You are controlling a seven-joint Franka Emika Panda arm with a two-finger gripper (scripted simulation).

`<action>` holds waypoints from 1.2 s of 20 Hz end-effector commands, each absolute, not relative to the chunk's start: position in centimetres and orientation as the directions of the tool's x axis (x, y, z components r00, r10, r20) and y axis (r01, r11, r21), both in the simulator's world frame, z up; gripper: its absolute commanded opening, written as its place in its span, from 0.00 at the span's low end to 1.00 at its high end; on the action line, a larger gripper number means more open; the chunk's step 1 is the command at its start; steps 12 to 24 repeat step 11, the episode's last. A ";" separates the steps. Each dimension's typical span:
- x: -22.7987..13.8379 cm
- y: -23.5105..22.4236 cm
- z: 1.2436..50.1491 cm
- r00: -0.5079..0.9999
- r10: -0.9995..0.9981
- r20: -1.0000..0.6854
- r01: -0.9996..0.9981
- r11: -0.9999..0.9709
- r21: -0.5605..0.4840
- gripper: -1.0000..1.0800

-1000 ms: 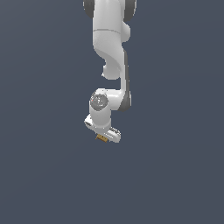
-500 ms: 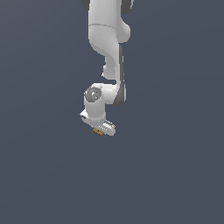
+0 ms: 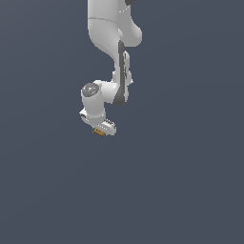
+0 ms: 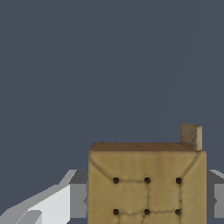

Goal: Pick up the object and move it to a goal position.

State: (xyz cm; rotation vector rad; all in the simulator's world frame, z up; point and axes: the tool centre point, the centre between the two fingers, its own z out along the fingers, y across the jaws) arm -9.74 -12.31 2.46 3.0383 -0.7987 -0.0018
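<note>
A flat, even slate-grey worktop fills the whole exterior view, with no edge, wall or seam that I can make out; the wrist view shows the same plain grey behind everything.

My white jointed arm comes down from the top of the exterior view, bends at a grey-trimmed elbow, and ends in a rounded wrist turned toward the exterior view's left.

My hand hangs under that wrist, in the middle of the exterior view, slightly toward its left.

The small flat square tan-brown block, cracker-like, sticks out just under the hand's white body as a thin tan sliver. In the wrist view the block looms large: a puffy tan face stitched into squares by faint seams and dark dots, with a small tan tab standing up at one corner. Grey finger pads show at both of its sides, touching it, so my hand is clenched around the block.
</note>
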 end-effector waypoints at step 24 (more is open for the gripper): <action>-13.6 -15.4 3.0 0.871 -0.491 0.000 -0.491 -0.871 0.000 0.00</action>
